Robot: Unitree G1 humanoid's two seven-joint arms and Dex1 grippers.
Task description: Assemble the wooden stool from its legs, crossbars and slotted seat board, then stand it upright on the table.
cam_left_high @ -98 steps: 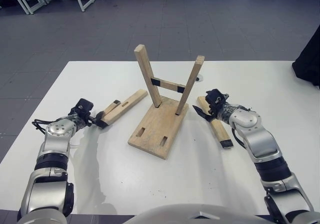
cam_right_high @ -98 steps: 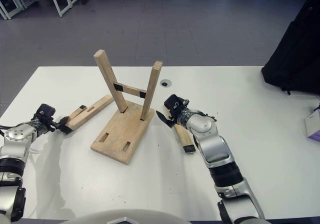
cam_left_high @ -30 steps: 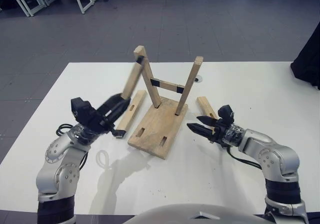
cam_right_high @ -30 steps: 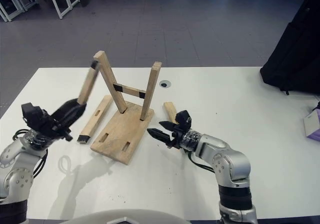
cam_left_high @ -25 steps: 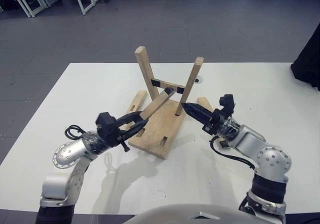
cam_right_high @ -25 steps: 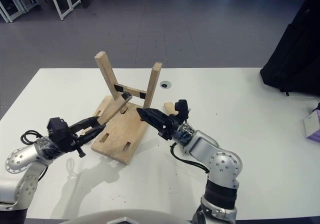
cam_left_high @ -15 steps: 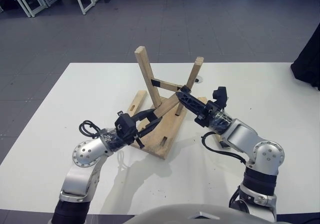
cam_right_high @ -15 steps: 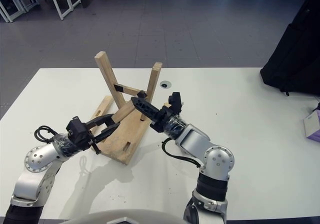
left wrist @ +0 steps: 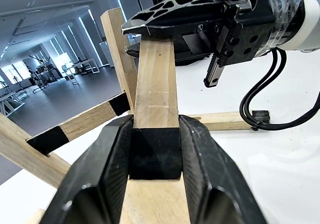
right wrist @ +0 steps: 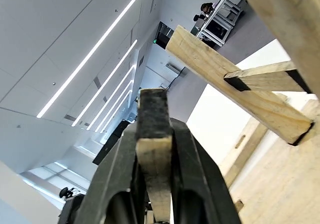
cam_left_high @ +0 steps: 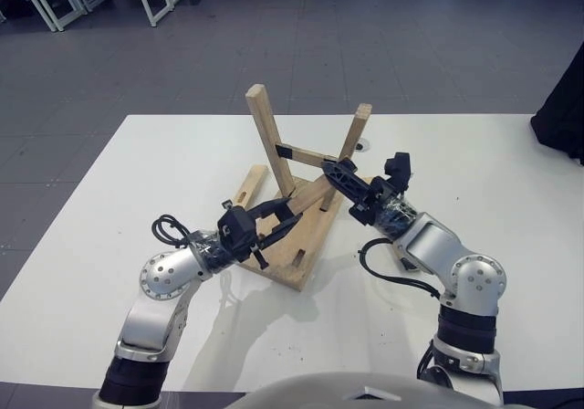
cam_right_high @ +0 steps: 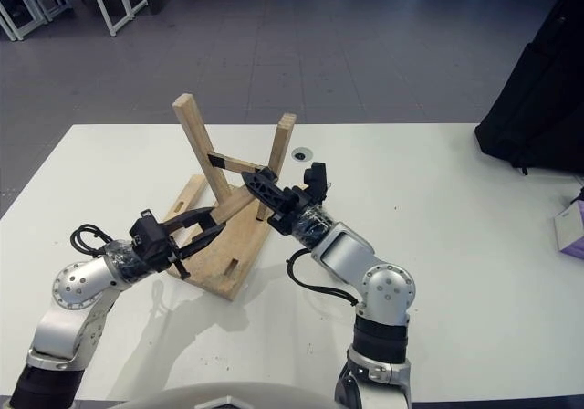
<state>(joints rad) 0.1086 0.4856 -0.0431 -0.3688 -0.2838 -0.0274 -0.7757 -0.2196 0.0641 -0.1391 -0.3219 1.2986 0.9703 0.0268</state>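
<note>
Carrying a bar (cam_left_high: 307, 194) slantwise well above the seat board (cam_left_high: 312, 234), one end in each claw. It is a short crossbar, being passed from the left claw to the right.

To do this step well:
- Let the left claw release the bar once the right claw grips it firmly.
- Later, square its faces to the slot in a leg, then press straight home without twisting.
- Stay off the two legs (cam_left_high: 272, 144) standing at the far end of the seat board and the crossbar (cam_left_high: 306, 156) joining them. Knocking either could lever them loose or slide the seat board.
- Move both arms together, or release one end only once the other grip is firm, to avoid straining the wood.

With the left claw (cam_left_high: 281, 217): pinching the black-wrapped lower end of the bar, closed to the width of the wood, over the left side of the seat board.

With the right claw (cam_left_high: 333, 172): pressed together on the black-capped upper end, above the far half of the seat board and hard by the right-hand standing leg. Cannot tell whether touching that leg.

Also lying flat on the worktop (cam_left_high: 164, 162): a spare leg (cam_left_high: 246, 186), just beside the left edge of the seat board.
</note>
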